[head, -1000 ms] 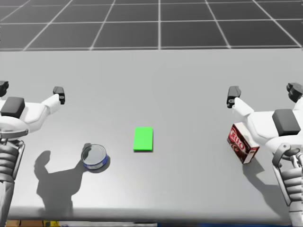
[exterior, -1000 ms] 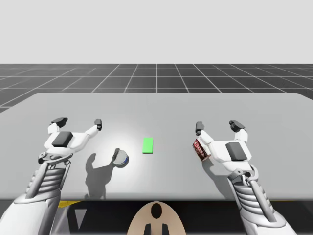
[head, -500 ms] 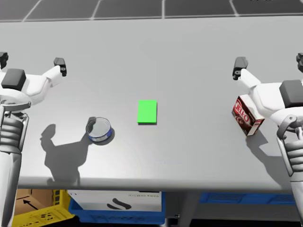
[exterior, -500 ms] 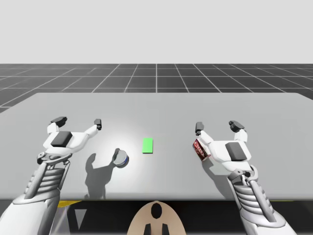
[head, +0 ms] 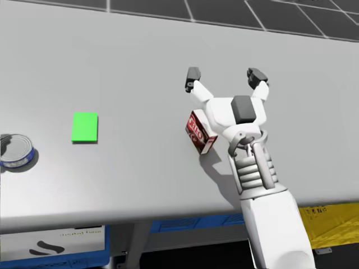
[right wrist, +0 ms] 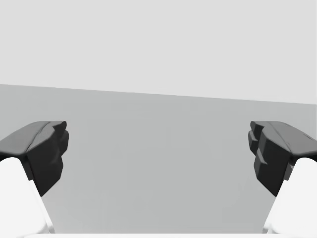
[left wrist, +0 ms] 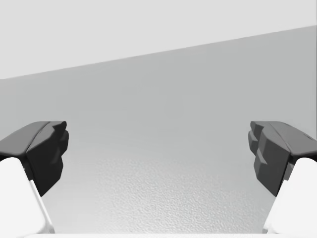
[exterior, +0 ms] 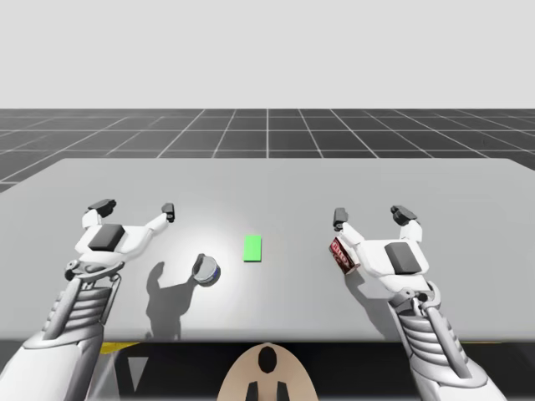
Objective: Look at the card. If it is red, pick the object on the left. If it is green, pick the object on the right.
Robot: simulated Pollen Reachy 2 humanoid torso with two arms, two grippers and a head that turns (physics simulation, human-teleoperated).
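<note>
High view: the green card (exterior: pixel 252 248) lies flat at the middle of the bench (exterior: pixel 267 180). Green calls for the object on the right, so I judge the target is the red box (exterior: pixel 343 256), right of centre. The round can (exterior: pixel 206 270) sits left of the card, nearer my left end effector (exterior: pixel 135 207), which is spread wide and empty. My right end effector (exterior: pixel 372 215) is also wide open and holds nothing.

Head view: the red box (head: pixel 199 132) lies beside the right palm on its card side, behind the fingertips, long axis slanting from upper left to lower right. The right arm is clearly nearer, but must draw back and turn inward.

Left wrist view: fingers far apart, bare bench between them.

Right wrist view: the same, nothing between the fingers
</note>
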